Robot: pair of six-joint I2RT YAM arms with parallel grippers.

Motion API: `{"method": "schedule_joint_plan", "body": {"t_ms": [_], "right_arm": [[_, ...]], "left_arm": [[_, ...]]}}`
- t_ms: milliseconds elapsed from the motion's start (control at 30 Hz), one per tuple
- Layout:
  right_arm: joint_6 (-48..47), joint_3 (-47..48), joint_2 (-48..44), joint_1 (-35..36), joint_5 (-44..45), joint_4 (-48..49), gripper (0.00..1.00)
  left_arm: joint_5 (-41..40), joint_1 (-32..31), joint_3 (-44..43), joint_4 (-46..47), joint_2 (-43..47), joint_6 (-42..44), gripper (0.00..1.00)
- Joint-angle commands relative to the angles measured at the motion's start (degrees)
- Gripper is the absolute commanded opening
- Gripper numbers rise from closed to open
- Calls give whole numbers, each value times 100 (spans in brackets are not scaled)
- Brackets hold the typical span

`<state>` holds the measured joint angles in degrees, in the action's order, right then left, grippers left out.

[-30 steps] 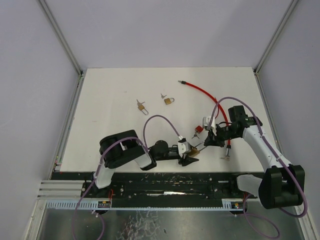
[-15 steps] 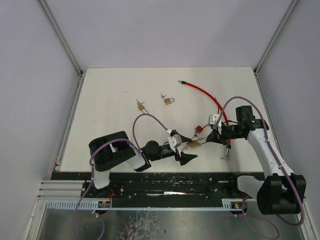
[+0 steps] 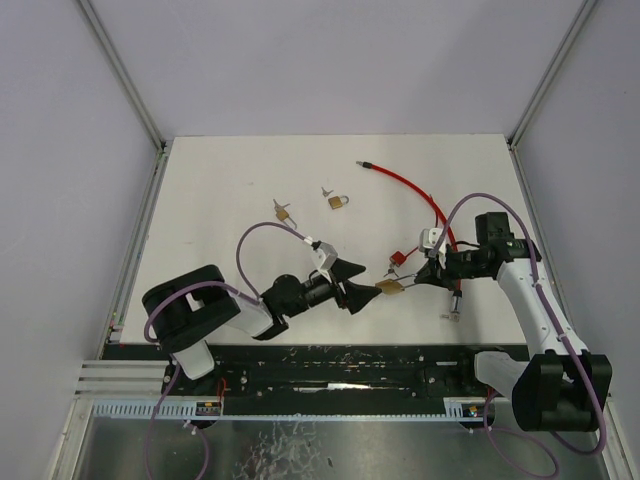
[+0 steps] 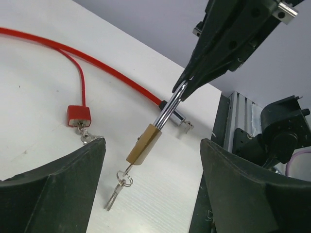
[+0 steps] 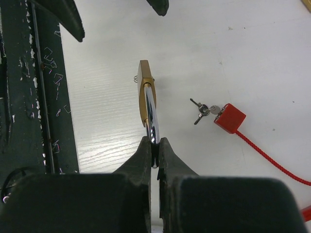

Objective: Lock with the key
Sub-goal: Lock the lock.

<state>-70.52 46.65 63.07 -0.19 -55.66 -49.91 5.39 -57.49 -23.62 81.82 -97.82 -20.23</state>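
Note:
A brass padlock [image 4: 144, 144] hangs in the air by its steel shackle [image 5: 151, 114], which my right gripper [image 5: 153, 144] is shut on. A key sits in the bottom of the padlock, with spare keys [image 4: 118, 188] dangling from its ring. In the top view the padlock [image 3: 390, 287] lies between my right gripper [image 3: 414, 282] and my left gripper [image 3: 352, 285]. My left gripper [image 4: 151, 143] is open and empty, its fingers wide on either side of the padlock and a little short of it, touching nothing.
A red cable lock [image 3: 397, 259] with its own keys [image 5: 201, 110] lies just behind the padlock, and its red cable [image 3: 410, 186] runs to the back. The cable's metal end [image 3: 454, 310] lies in front of my right arm. Two small brass padlocks [image 3: 338, 201] [image 3: 283, 212] lie mid-table.
My left gripper has drawn back to the left, away from the padlock, and swung up level with it. My right gripper has kept its hold on the shackle and shifted slightly back.

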Motion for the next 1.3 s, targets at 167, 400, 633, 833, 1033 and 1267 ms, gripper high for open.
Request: {"method": "schedule_joint_plan", "body": {"t_ms": [167, 400, 633, 833, 1033, 1267], "right_arm": [[76, 433, -135, -180, -507, -98, 0], [124, 543, -114, -243, -528, -198, 0], [119, 582, -158, -289, -593, -272, 0], [81, 615, -199, -307, -638, -325, 0], [18, 623, -266, -324, -681, -390, 0], [-82, 619, -259, -326, -727, -475, 0]], "left_arm": [[317, 86, -32, -408, 0, -563, 69], [414, 166, -214, -657, -168, -617, 59], [457, 164, -410, -643, -458, -457, 56], [464, 142, -387, -181, -696, -260, 54], [490, 146, -554, -288, -845, -228, 53], [396, 142, -709, -318, -973, -116, 47]]}}
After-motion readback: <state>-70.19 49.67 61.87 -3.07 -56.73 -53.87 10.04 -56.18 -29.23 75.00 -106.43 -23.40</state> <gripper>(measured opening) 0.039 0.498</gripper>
